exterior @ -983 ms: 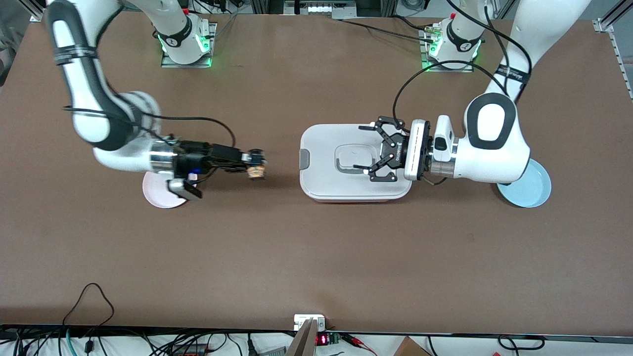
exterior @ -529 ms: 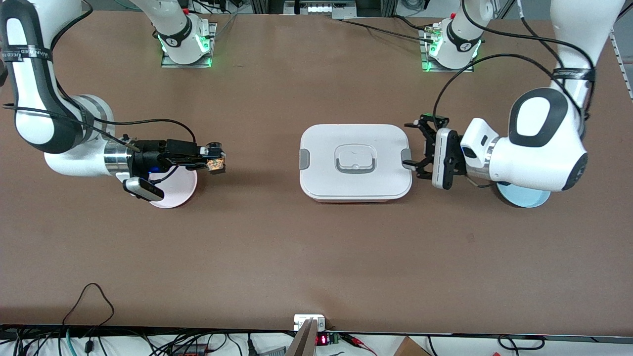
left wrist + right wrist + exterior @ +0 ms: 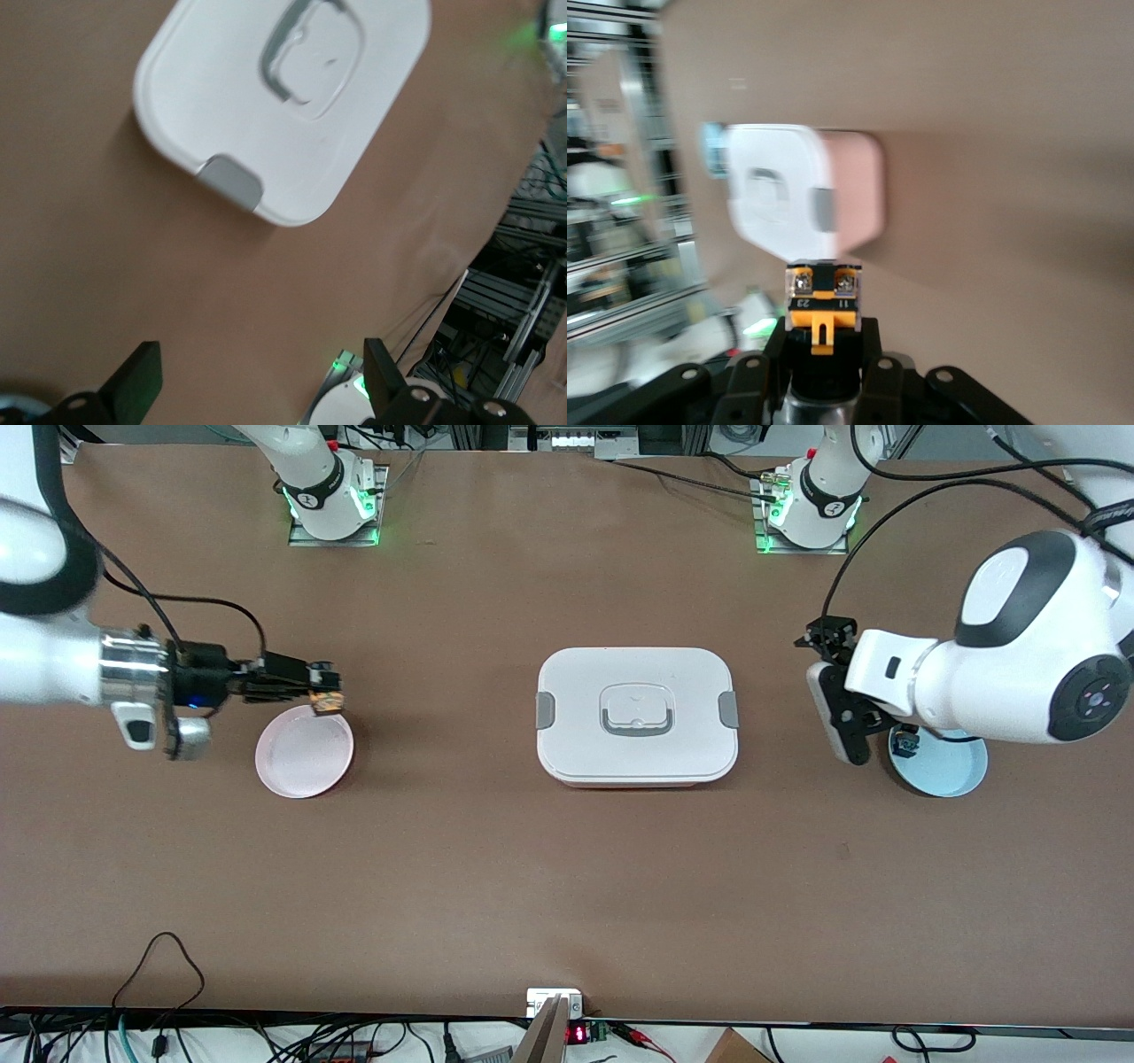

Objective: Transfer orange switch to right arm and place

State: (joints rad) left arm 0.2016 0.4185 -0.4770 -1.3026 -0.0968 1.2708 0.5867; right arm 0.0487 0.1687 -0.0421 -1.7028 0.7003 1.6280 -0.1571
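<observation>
The orange switch (image 3: 326,699) is a small black part with an orange face. It hangs high above the table, overlapping the table-centre edge of the pink plate (image 3: 301,762) in the front view, and my right gripper (image 3: 317,691) is shut on it. In the right wrist view the orange switch (image 3: 823,297) sticks out between the black fingers (image 3: 868,347). My left gripper (image 3: 822,673) hangs open with nothing in it between the white lidded box (image 3: 576,677) and the blue plate (image 3: 952,771). Its two fingers (image 3: 133,390) stand wide apart in the left wrist view, with table and part of a white arm base between them.
The white lidded box with grey latches (image 3: 229,180) sits mid-table. A small dark part (image 3: 904,740) lies on the blue plate, under the left arm's wrist. Cables run along the table edge nearest the front camera.
My right gripper drew back toward its own end of the table with the switch, to where it overlaps the pink plate's edge in the front view. My left gripper pulled away from over the box lid toward the blue plate.
</observation>
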